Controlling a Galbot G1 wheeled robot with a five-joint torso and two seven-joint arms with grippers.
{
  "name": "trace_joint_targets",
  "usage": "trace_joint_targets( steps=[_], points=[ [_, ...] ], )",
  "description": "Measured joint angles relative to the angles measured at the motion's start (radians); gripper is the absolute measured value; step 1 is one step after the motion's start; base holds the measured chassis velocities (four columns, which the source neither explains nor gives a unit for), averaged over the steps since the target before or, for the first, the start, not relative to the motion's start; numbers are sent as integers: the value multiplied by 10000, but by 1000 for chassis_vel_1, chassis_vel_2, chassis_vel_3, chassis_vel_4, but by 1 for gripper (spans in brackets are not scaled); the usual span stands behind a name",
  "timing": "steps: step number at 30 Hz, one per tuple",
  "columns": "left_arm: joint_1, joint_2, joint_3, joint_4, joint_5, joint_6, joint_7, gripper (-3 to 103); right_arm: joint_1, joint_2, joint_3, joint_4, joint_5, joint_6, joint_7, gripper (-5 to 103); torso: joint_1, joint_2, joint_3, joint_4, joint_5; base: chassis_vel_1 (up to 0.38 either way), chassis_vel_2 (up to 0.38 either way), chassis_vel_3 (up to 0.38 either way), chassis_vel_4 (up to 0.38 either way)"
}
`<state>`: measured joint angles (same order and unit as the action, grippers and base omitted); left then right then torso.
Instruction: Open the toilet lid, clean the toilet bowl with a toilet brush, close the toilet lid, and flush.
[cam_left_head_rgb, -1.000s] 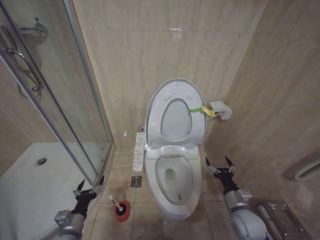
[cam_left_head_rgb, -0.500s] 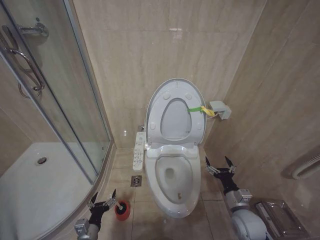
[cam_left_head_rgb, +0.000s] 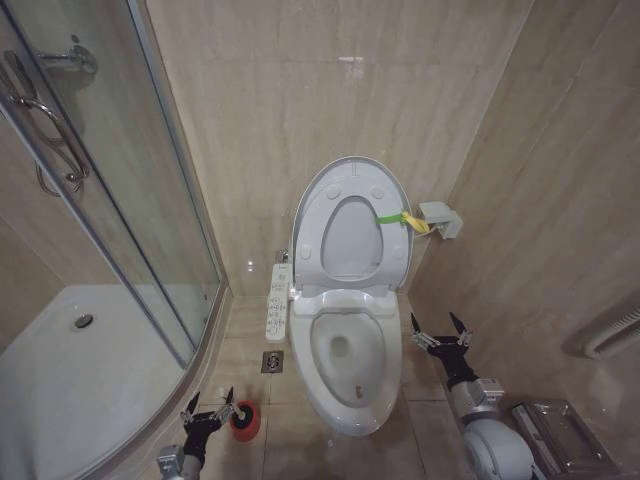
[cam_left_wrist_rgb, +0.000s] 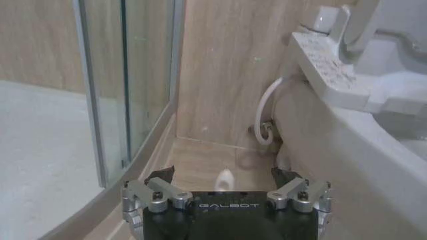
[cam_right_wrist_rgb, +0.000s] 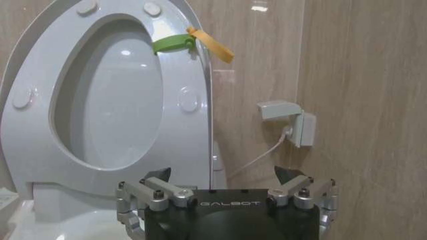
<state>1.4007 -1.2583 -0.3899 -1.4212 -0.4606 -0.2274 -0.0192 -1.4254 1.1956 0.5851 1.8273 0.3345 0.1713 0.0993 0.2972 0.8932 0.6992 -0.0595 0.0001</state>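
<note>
Tiled bathroom, toilet bowl (cam_left_head_rgb: 345, 375), glass shower (cam_left_head_rgb: 110, 230)

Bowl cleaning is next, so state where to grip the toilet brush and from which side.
Grip the toilet brush by its pale handle tip, coming from above: it stands upright in the red holder, and the open left end effector already flanks it.

The lid (cam_left_head_rgb: 352, 228) is standing raised against the wall, leaving the bowl (cam_left_head_rgb: 350, 362) open from above. The left gripper (cam_left_head_rgb: 210, 408), jaws spread, is hanging just beside the red holder (cam_left_head_rgb: 244, 421), squeezed between the shower glass (cam_left_head_rgb: 120, 200) and the bowl.
</note>
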Motion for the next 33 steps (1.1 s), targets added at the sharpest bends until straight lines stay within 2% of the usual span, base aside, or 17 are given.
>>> trace_joint_targets(
  steps=[10,13,29,30,33],
  points=[
    [-792,-124,384,1216,75,-281,232,98,0,0,0,0,0,0,0,100,0,0,0,-1,-1,0,0,0,0],
    [-1305,-139,468,2024,139,-453,458,98,0,0,0,0,0,0,0,100,0,0,0,0,-1,0,0,0,0],
    [-2268,-303,653,3415,552,-915,1005,94,0,0,0,0,0,0,0,100,0,0,1,0,-1,0,0,0,0],
    [-2281,-333,652,3449,568,-924,1008,73,0,0,0,0,0,0,0,100,0,0,0,0,-1,0,0,0,0],
    [-2285,-402,656,3476,618,-934,1008,73,0,0,0,0,0,0,0,100,0,0,0,0,-1,0,0,0,0]
  ],
)
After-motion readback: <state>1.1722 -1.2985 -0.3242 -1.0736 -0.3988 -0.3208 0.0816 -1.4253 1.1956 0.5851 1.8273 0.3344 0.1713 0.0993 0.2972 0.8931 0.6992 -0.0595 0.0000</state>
